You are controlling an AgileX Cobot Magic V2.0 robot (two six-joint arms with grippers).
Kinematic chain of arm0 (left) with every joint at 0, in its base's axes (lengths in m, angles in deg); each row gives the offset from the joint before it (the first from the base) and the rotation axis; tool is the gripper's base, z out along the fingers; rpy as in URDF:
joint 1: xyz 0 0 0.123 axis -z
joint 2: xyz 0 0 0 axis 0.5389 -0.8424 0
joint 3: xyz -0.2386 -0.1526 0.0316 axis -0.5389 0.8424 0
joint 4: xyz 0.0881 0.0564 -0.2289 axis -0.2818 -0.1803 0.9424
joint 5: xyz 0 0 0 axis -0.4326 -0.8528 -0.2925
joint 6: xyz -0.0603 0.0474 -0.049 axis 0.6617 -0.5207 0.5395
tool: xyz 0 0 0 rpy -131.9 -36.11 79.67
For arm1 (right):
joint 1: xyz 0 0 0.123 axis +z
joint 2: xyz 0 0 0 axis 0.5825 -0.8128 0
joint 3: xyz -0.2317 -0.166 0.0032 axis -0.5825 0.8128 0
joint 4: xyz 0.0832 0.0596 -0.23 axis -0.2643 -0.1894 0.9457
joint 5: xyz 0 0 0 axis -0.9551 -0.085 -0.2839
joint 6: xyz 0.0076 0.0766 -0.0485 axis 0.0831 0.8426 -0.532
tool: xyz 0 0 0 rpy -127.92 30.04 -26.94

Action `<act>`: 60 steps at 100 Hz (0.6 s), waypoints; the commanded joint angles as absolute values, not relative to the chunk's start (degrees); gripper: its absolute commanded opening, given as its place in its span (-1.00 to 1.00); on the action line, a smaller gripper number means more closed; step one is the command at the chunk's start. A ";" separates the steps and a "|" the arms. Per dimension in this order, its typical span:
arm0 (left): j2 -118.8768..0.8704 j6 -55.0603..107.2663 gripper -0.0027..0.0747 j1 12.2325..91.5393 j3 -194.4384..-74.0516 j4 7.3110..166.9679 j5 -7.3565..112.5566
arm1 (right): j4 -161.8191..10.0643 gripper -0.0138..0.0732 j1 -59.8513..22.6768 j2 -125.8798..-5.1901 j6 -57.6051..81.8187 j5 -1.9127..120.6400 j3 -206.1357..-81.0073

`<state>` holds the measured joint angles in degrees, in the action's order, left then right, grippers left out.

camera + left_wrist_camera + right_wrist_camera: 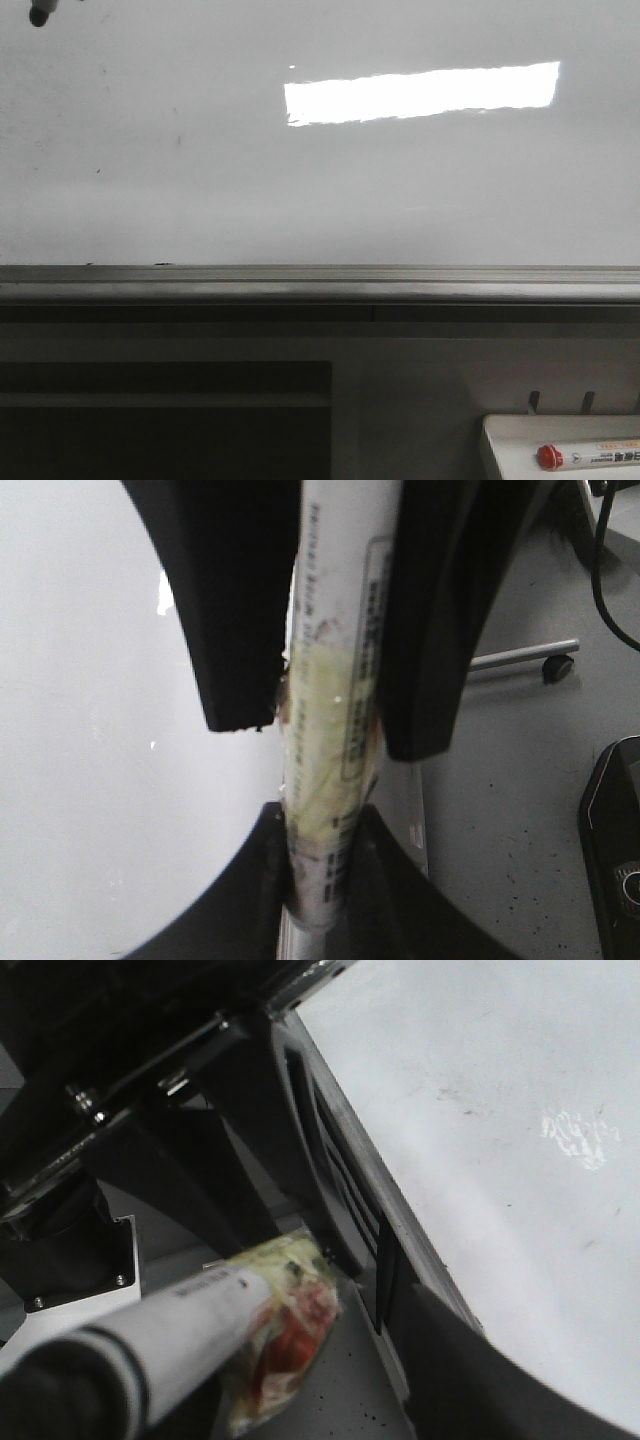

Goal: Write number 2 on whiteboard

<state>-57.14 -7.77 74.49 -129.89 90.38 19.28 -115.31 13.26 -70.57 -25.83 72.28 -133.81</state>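
Note:
The whiteboard (200,150) fills the upper part of the front view, glossy white, with a grey ledge (320,285) along its lower edge. No lines of the number 2 show on it, only small dark specks. My left gripper (325,880) is shut on a white marker (335,680) wrapped in yellowish tape, beside the board (90,730). That marker's black tip (40,14) shows at the board's top left corner. In the right wrist view two dark fingers show at a white marker (200,1330) with a red, taped end. The right gripper's grip is unclear.
A bright rectangular reflection (420,92) lies on the upper board. A small white tray (520,435) holds a red-capped marker (590,457) at lower right. Below the ledge is a dark panel (160,410). A caster leg (530,658) stands on the grey floor.

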 commanded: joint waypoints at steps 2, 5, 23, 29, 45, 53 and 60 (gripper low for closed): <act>-56.48 -7.39 -0.98 75.03 -131.19 93.46 20.15 | -118.05 0.10 14.56 -70.57 -26.31 67.92 -136.21; -56.48 -7.39 -0.98 75.03 -131.19 93.46 20.15 | -118.15 0.10 14.90 -70.91 -26.31 67.65 -136.21; -56.48 -7.39 -0.98 75.03 -131.19 93.46 19.28 | -118.16 0.10 16.71 -71.52 -26.31 66.42 -137.34; -56.48 -7.39 -0.98 75.03 -131.19 93.46 18.69 | -118.16 0.10 16.69 -71.52 -26.31 64.73 -137.37; -56.48 -7.39 -0.98 75.03 -131.19 93.46 17.77 | -118.50 0.10 16.69 -71.52 -26.31 61.87 -137.37; -56.48 -7.39 -0.98 75.03 -131.19 93.46 17.77 | -119.25 0.07 16.69 -71.52 -26.31 61.65 -137.37; -56.48 -7.39 -0.98 75.03 -131.19 93.46 17.77 | -119.43 -0.02 16.69 -71.52 -26.31 61.95 -137.37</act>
